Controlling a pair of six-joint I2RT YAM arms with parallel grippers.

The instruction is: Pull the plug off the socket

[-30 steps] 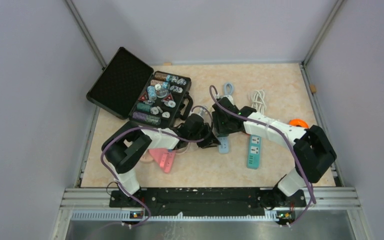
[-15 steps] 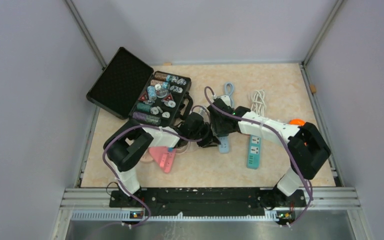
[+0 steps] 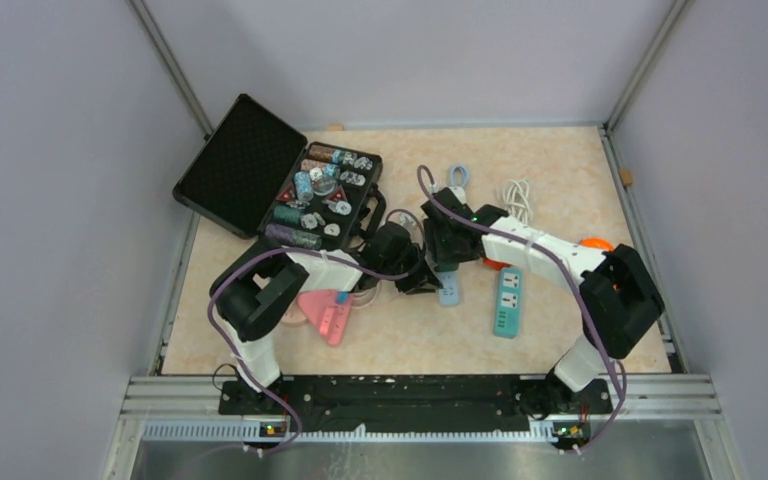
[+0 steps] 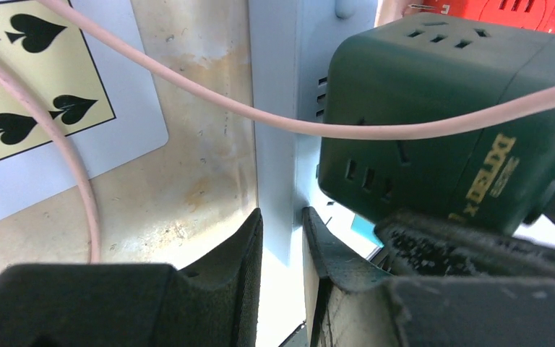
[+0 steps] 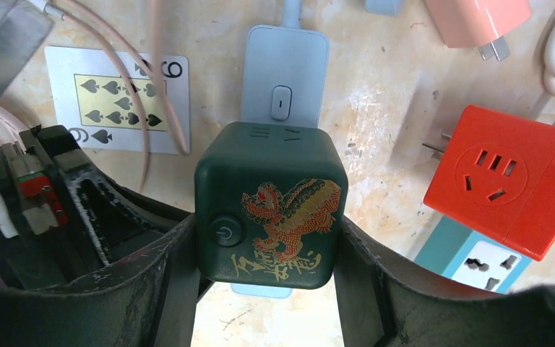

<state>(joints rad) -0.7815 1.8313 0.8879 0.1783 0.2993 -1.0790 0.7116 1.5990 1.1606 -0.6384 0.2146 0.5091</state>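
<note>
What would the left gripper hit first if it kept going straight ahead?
It straddles the pale blue power strip. Sliding on along it, the left gripper would likely meet the pink cable draped across first, then brush the dark green plug; depth is unclear.

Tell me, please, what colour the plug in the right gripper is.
The plug is dark green with a red-gold dragon; right wrist view.
</note>
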